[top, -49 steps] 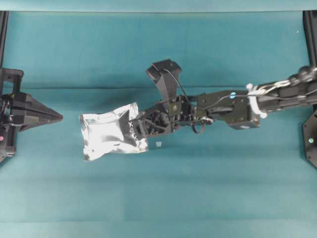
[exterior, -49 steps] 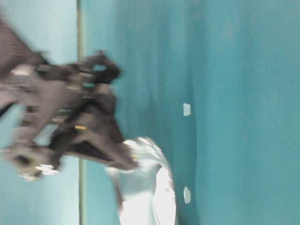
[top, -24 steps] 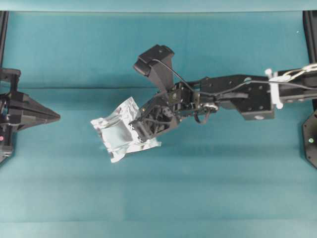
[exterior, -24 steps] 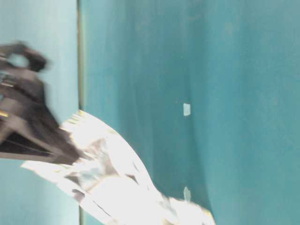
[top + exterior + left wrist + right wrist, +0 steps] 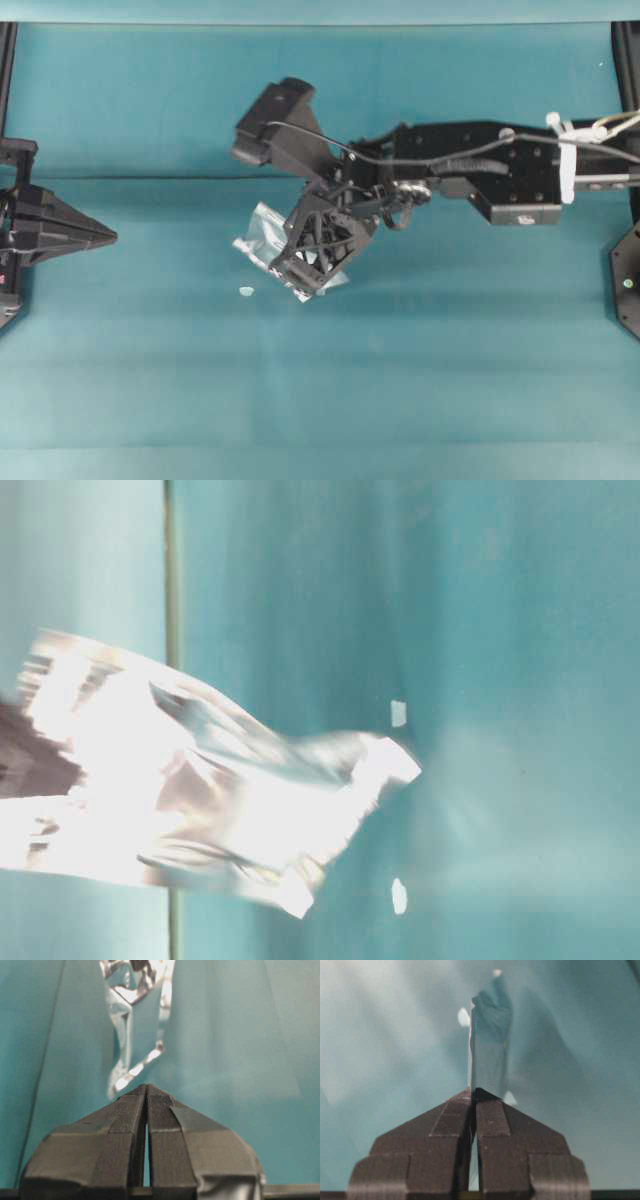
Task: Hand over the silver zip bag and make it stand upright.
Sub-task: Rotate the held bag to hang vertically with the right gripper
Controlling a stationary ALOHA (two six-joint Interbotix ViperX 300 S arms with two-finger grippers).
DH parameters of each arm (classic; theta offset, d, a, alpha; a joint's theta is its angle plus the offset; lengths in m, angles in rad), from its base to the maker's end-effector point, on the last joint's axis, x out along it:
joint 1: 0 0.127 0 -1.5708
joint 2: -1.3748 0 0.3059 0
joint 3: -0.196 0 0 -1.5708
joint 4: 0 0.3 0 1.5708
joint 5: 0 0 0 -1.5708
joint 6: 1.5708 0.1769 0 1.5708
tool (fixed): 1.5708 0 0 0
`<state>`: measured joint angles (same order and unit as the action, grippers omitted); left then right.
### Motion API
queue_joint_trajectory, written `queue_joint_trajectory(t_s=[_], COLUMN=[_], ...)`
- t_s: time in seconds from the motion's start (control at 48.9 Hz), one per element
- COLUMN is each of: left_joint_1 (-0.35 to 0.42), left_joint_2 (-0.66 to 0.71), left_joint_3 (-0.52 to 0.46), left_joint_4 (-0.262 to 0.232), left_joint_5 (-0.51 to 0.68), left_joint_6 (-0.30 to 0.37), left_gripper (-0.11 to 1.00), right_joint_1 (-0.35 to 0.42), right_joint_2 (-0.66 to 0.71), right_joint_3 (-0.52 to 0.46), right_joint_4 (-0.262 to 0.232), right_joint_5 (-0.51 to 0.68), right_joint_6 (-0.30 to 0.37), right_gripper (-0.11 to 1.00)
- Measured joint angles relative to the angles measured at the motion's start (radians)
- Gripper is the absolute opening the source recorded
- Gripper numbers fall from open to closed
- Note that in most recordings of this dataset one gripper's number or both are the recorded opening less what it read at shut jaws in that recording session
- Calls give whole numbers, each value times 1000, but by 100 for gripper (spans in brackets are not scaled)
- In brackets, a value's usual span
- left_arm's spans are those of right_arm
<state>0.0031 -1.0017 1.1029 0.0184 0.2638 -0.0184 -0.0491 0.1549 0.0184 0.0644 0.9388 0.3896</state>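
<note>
The right gripper (image 5: 297, 275) hides most of the silver zip bag (image 5: 258, 237)

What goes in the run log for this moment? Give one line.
right tool: shut on silver zip bag, lifted | left tool: shut, empty, apart from bag | handover: not yet done

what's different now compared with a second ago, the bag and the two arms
The right claw, shut on the silver zip bag throughout, has rolled and tipped downward, swinging the bag from lying flat and wide to hanging mostly beneath the claw, edge-on from above. A small white bit now shows beside it. The left claw stayed shut at the left edge.
</note>
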Motion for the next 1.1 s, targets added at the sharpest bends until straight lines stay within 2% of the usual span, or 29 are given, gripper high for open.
queue_joint_trajectory(t_s=[0.368,0.695,0.859,1.105], left_joint_1=[2,2,2,2], left_joint_2=[0,0,0,0], left_joint_3=[0,8,9,9], left_joint_4=[0,0,0,0], left_joint_5=[2,0,2,2], left_joint_6=[-6,-3,-5,-9], left_gripper=[0,0,0,0], right_joint_1=[15,17,17,18], right_joint_2=[54,58,60,63], right_joint_3=[-123,-126,-101,-94], right_joint_4=[0,-2,-3,-18], right_joint_5=[262,273,272,267], right_joint_6=[-235,-387,-433,-445], right_gripper=[2,2,2,2])
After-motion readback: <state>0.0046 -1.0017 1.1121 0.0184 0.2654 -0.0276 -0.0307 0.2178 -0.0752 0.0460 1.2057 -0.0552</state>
